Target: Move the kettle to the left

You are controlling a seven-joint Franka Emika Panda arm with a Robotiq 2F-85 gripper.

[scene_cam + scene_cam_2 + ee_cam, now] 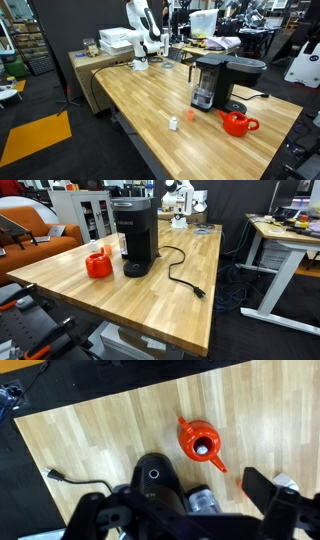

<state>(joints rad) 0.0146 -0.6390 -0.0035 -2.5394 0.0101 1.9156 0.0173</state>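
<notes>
Kettle [237,123] being looked down on by an open, empty hand [185,512]

The red kettle is sitting close to the short end edge of the tabletop [130,95], just beside the black coffee maker [213,80] and not touching it. In the wrist view the hand is being held still high above both, its fingers [268,490] spread wide with nothing between them. This is probably so that the tall machine is being cleared before any descent onto the kettle's loop handle. A power cord [185,282] is trailing from the machine across the boards toward the adjoining long edge. A small white object [173,122] is lying apart from both, nearer the other long edge.
</notes>
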